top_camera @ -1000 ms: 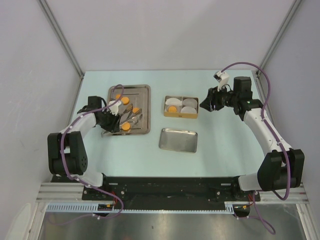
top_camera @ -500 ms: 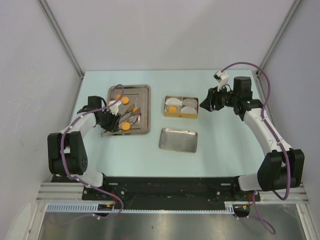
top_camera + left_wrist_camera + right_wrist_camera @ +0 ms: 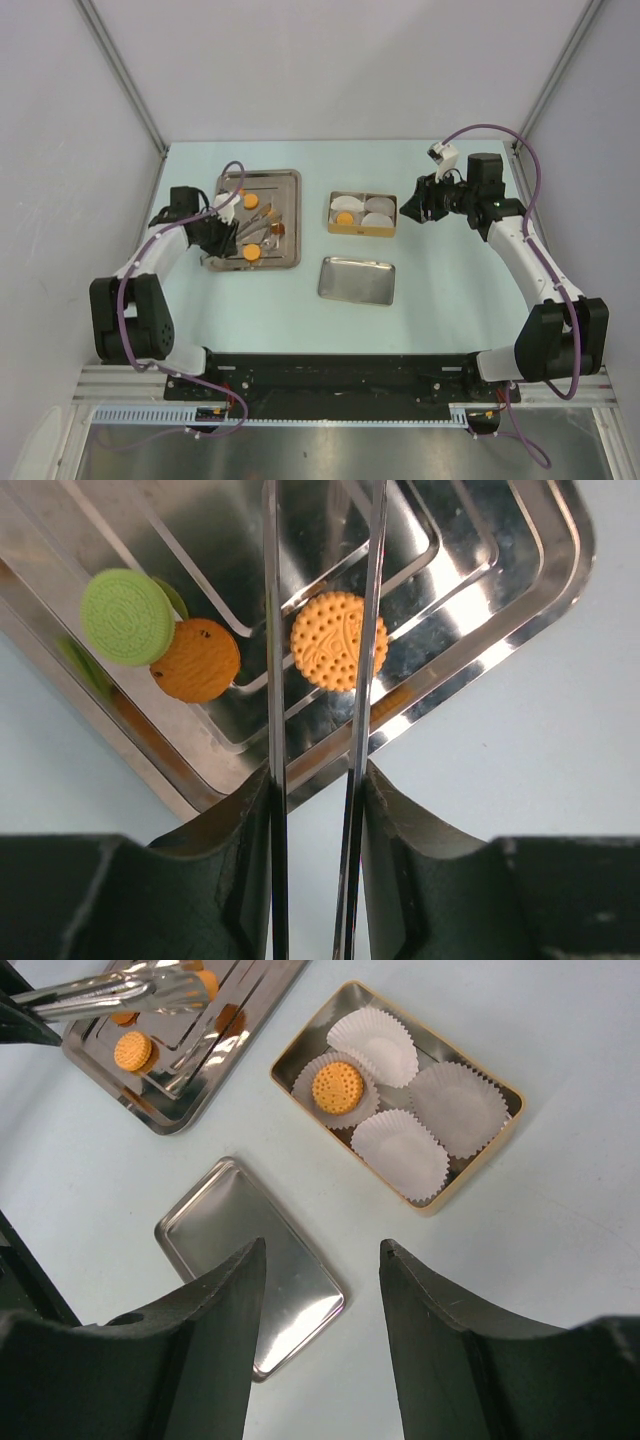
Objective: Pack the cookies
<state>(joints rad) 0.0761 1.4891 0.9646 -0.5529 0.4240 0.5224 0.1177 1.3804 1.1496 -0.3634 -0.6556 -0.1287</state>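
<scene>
Cookies [image 3: 338, 640] are found mostly on the steel tray [image 3: 500, 600]. One orange cookie is placed between the blades of the tongs [image 3: 272, 680], which are clamped by the left gripper [image 3: 317, 790]. Another cookie is laid in a paper liner [image 3: 305, 1085] inside the box [image 3: 505, 1110]. The right gripper [image 3: 322, 1260] is kept apart, and nothing is held in it.

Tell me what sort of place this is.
Probably a robotics lab test cell: robot arms bolted at the edge of a pale table, plain white panels around it, and a steel tray of cookies.
</scene>
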